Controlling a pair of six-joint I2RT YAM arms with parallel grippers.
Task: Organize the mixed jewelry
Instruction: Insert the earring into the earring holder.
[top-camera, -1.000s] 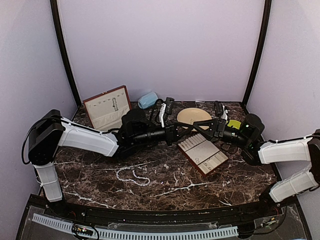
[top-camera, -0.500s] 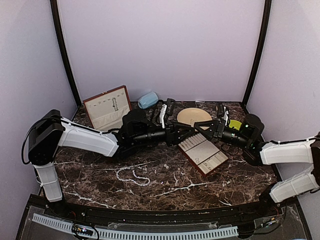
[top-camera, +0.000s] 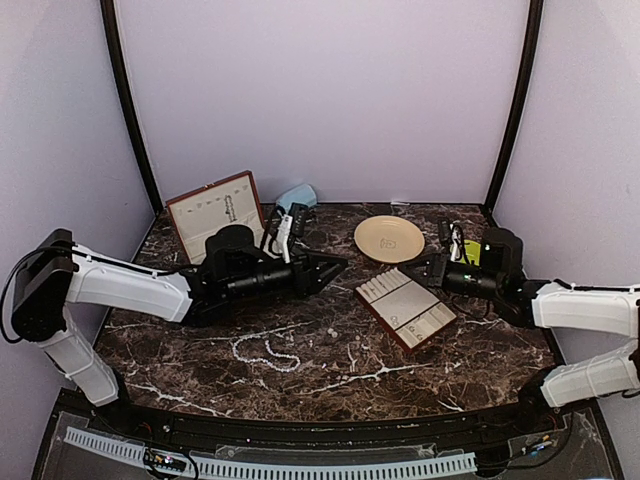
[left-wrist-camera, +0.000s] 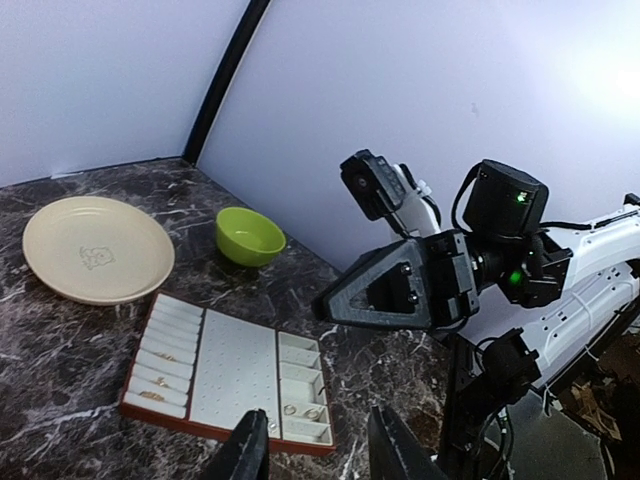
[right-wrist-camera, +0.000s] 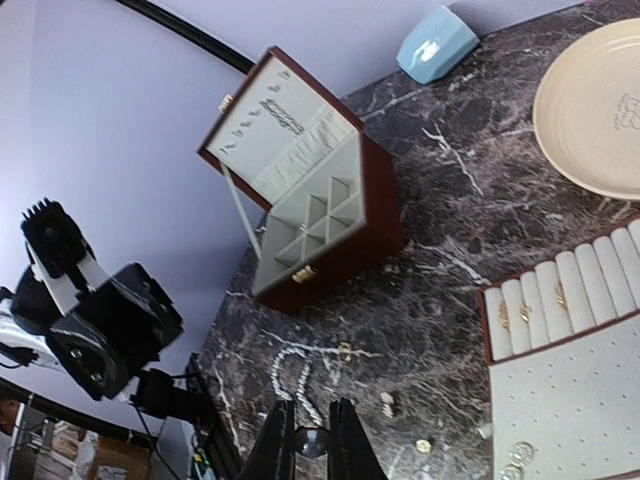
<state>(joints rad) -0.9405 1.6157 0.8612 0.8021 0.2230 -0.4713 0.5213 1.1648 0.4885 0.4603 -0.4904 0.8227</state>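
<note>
"Mixed jewelry (top-camera: 266, 351): where, from the fingers?"
"Pearl strand (right-wrist-camera: 290, 385) lies well beyond the right gripper (right-wrist-camera: 310, 410), whose fingers pinch what looks like a small ring (right-wrist-camera: 310, 440), likely for the tray (right-wrist-camera: 580, 400). Left gripper (left-wrist-camera: 318, 420): fingers apart, empty."

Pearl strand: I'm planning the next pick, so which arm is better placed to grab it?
Left. The left gripper is open and empty, and the strand lies nearer it. The right gripper sits beyond the tray, seemingly pinching a small ring.
</note>
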